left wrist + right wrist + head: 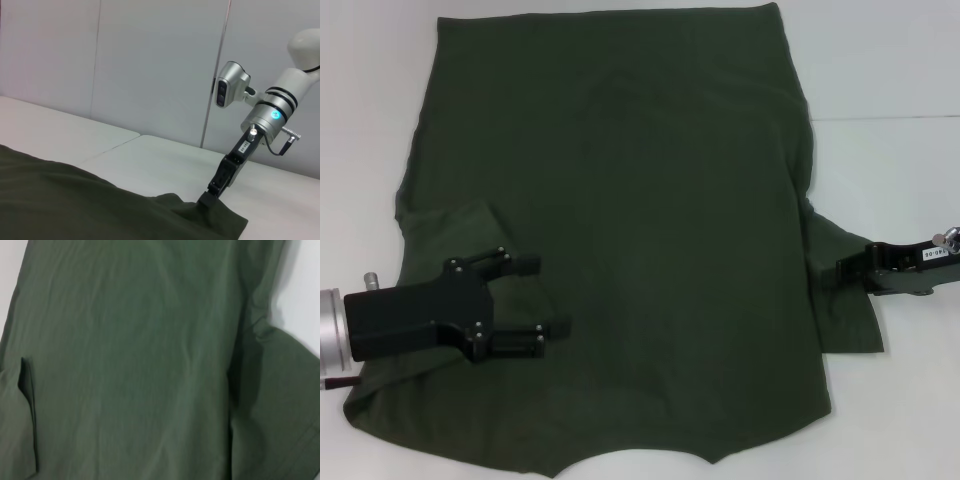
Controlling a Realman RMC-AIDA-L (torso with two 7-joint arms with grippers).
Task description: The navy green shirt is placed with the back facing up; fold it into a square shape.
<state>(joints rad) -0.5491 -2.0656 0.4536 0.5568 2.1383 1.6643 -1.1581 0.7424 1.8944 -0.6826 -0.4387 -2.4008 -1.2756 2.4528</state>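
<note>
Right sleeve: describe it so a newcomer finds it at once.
The green shirt covers most of the white table, back up. On the robot's right its sleeve sticks out flat past the body's edge. The right tool touches it; the left sleeve is already folded inward.

bare table around spread shirt
</note>
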